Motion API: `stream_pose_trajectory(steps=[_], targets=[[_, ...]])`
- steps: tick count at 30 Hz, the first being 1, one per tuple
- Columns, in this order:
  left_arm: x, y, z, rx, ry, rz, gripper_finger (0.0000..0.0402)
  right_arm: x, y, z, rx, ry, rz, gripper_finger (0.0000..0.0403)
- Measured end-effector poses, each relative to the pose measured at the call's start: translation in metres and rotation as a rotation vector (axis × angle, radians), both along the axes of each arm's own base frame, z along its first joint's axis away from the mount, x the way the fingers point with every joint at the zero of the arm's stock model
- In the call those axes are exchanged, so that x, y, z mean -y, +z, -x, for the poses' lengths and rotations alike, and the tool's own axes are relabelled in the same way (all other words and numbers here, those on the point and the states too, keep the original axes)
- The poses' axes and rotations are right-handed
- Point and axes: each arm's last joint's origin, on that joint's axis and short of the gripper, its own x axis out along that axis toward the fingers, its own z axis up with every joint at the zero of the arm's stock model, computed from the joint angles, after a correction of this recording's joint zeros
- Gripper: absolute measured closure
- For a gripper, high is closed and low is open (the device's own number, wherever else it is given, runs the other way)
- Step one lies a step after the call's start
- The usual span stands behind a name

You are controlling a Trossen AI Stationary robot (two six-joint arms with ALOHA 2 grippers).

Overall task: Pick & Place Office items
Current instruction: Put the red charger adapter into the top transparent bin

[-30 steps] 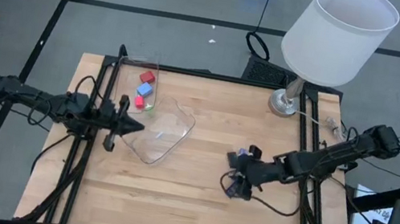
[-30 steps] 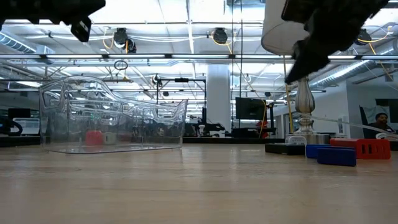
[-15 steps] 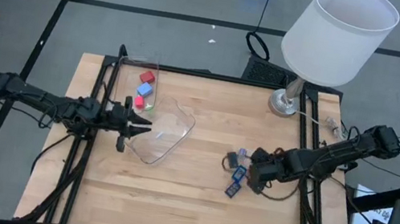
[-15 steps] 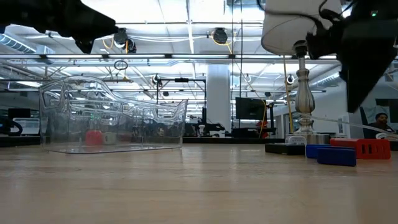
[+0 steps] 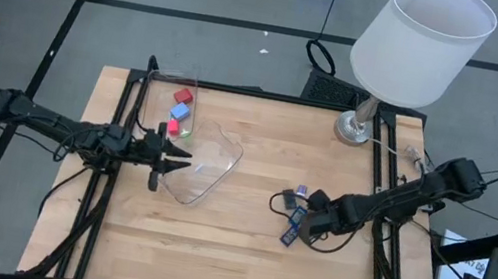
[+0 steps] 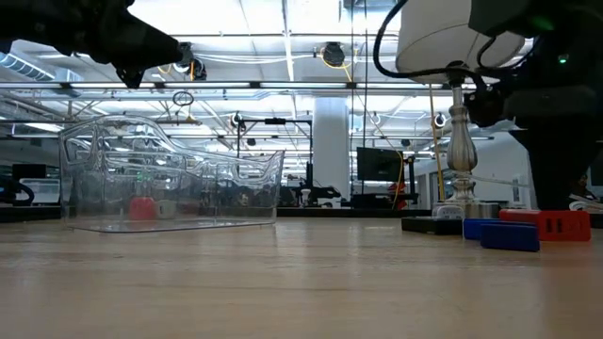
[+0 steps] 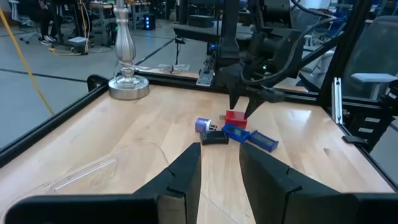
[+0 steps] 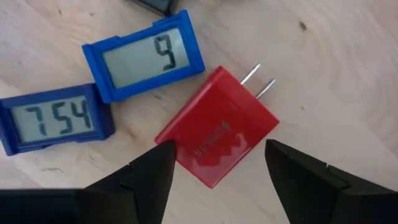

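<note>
From above, the left gripper point(image 5: 177, 157) sits over the near wall of the clear container point(image 5: 204, 165) at the table's point(image 5: 209, 255) left-centre, fingers parted a little and nothing between them. A second clear bin point(image 5: 175, 87) at the table's back-left edge holds red cubes point(image 5: 181, 96), a blue cube point(image 5: 181, 110) and a green bit point(image 5: 186, 133). Over on the right, the right gripper point(image 5: 313, 221) points down beside a small cluster of office items point(image 5: 292, 218), blue and dark pieces on the wood. The white-shaded lamp point(image 5: 422, 42) stands at the back right.

Down at table level, the clear container point(image 6: 170, 184) sits on the left with a red piece point(image 6: 142, 208) showing through it. On the far right lie a blue flat piece point(image 6: 509, 234) and a red charger point(image 6: 556, 224), with the lamp's stem point(image 6: 459, 165) behind.

Left wrist camera: its own fingers point(image 7: 186, 177) stand apart, empty, and across the table the right gripper point(image 7: 247, 109) hangs just above the red charger point(image 7: 236, 118), with blue pieces point(image 7: 261, 140) and a dark one point(image 7: 215, 138) lying close around it.

Right wrist camera: fingers point(image 8: 152, 171) spread wide either side of the red charger point(image 8: 217, 127), not touching it, prongs pointing away. Two blue counters point(image 8: 146, 55) lie just beside it, flat on the wood.
</note>
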Motion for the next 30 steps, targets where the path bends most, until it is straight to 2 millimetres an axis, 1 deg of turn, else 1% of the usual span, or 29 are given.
stream_pose_trajectory(steps=[4,7,10,13,18,21,24,26,30], targets=[[0.000,0.001,0.000,0.006,0.000,0.001,0.0289,-0.002,-0.007,-0.010,0.053,-0.010,0.030,0.0161],[0.000,0.001,0.000,0.015,0.000,0.003,0.0289,-0.001,-0.007,-0.015,0.114,-0.023,0.050,0.0161],[0.000,0.002,0.000,0.025,-0.001,0.005,0.0289,0.002,-0.005,-0.015,0.121,-0.020,0.069,0.0161],[0.000,0.002,0.000,0.025,0.000,0.003,0.0289,0.007,-0.006,-0.011,0.078,-0.035,0.106,0.0161],[0.000,0.002,0.000,0.025,0.000,0.003,0.0289,0.015,-0.006,0.005,-0.104,-0.044,0.152,0.0168],[0.000,0.003,0.000,0.026,0.000,0.003,0.0289,0.021,-0.003,0.014,-0.177,-0.104,0.180,0.0179],[0.000,0.002,0.000,0.025,0.000,0.004,0.0289,0.023,0.001,0.020,-0.186,-0.123,0.182,0.0188],[0.000,0.002,0.000,0.026,0.000,0.004,0.0289,0.023,0.005,0.019,-0.145,-0.130,0.161,0.0191],[0.000,0.003,0.000,0.028,0.000,0.004,0.0289,0.025,0.012,0.024,-0.105,-0.127,0.180,0.0186]])
